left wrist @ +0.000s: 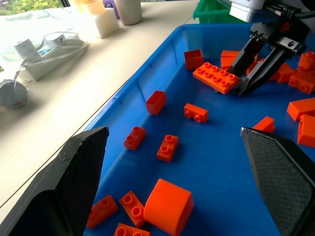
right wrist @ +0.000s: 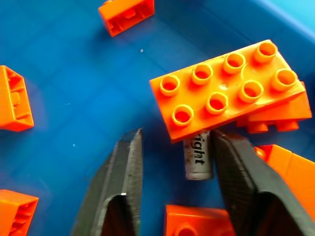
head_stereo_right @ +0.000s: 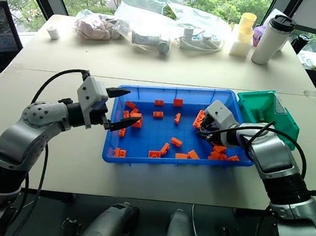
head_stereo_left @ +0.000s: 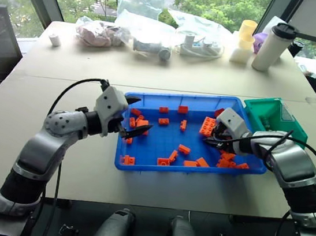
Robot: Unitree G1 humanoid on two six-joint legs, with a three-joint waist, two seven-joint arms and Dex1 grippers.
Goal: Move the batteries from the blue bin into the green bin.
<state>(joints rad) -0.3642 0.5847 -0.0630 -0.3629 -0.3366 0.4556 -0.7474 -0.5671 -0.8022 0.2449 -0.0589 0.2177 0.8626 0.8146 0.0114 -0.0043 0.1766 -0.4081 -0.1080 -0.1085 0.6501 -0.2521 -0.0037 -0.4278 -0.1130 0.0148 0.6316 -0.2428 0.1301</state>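
On a pale table by a window, the blue bin (head_stereo_left: 140, 163) holds scattered orange bricks (head_stereo_left: 183, 149). The right gripper (right wrist: 172, 162), fingers apart, straddles a silver battery (right wrist: 198, 156) that lies half under a large orange plate brick (right wrist: 230, 88). The left gripper (head_stereo_right: 114, 110) hovers open over the bin's left edge. The green bin (head_stereo_left: 274, 119) stands just beside the blue one.

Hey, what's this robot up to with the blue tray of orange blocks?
It is picking batteries out of the blue bin to move them to the green bin. The right gripper is down among the orange bricks, its fingers straddling a battery partly tucked under a flat eight-stud brick. The left gripper hangs open over the bin's other end.
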